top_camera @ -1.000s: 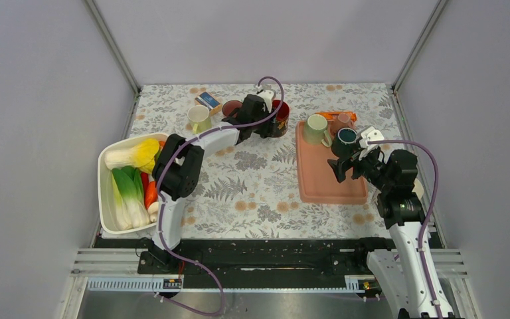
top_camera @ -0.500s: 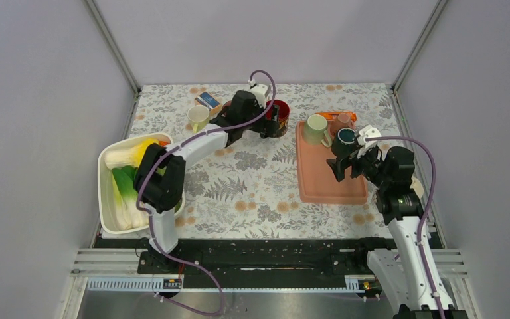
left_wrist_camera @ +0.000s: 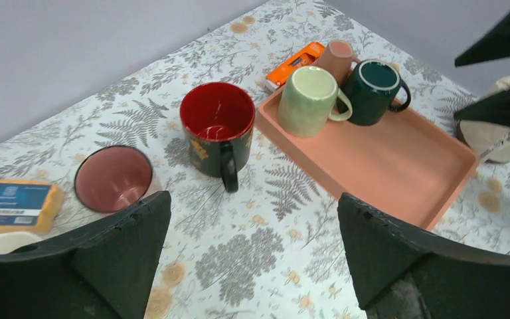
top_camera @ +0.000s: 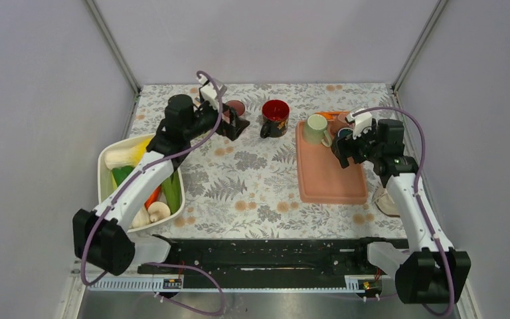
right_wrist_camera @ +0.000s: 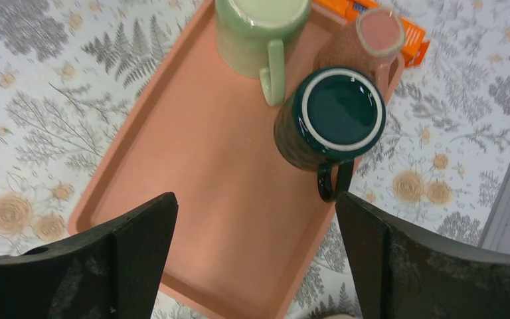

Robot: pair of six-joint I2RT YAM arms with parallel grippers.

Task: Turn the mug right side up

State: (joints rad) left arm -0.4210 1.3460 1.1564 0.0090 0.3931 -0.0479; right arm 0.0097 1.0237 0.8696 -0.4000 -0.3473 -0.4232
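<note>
A table spread with a fern-printed cloth [top_camera: 252,173] was enclosed by plain grey walls. The dark mug with a red interior [top_camera: 275,118] was found standing upright on the cloth at the far side, mouth up. It stood between a brownish-pink cup [left_wrist_camera: 113,178] and a salmon tray [top_camera: 332,189], touching neither. Its handle was turned toward the left gripper [top_camera: 234,126]. That gripper was raised high to the left of the mug, apart from it, with its fingers spread wide and nothing between them.

The right gripper [right_wrist_camera: 255,199] was poised above the far end of the tray, likewise fully spread and empty. On the tray's far end a pale green mug [right_wrist_camera: 255,30] and a dark teal mug [right_wrist_camera: 329,119] were set upside down, close together. A pink cup [right_wrist_camera: 372,40] at the tray's far corner appeared to be tilted, though this could not be settled from the views. An orange packet [right_wrist_camera: 408,36] was seen just behind it. A white tub [top_camera: 101,193] holding vegetables was placed at the table's left edge.
</note>
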